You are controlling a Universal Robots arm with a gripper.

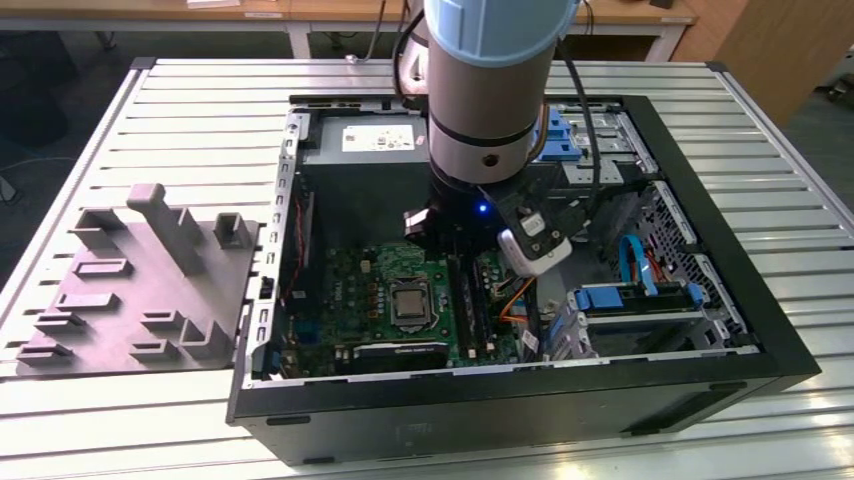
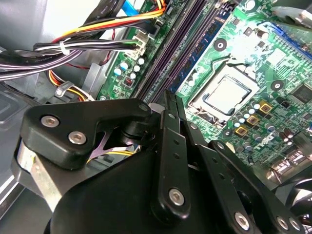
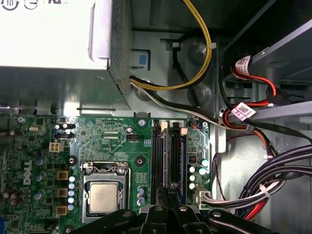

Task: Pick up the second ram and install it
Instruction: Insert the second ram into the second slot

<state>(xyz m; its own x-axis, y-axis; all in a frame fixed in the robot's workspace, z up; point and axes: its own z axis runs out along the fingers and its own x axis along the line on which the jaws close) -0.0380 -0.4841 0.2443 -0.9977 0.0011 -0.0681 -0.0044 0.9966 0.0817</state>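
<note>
Arm [image 1: 487, 90] reaches down into the open computer case [image 1: 747, 330], which lies on the slatted tabletop [image 1: 200, 120]. A grey moulded fixture [image 1: 134, 290] sits near the tabletop's edge at the exterior view's left, right beside the case. Gripper [image 2: 169, 103]: clenched, fingers [image 2: 168, 146] drawn together on a thin dark edge. This reads as the second ram [image 3: 163, 191], held edge-on, with no chips discernible from these angles. It hangs over the green motherboard [image 3: 112, 131], in line with the long black memory slots [image 3: 175, 151] and beside the processor [image 3: 103, 197]. Cannot tell whether its lower edge touches a slot. The first wrist view looks along the slots to the grey power-supply box [image 3: 48, 39] and a yellow lead [image 3: 204, 44], with a bundle of black cables [image 3: 282, 165] to one side. The second wrist view gives the clenched linkage close up, with the slots running away beyond the fingertips. The exterior view alone gives the case, fixture and tabletop layout.
</note>
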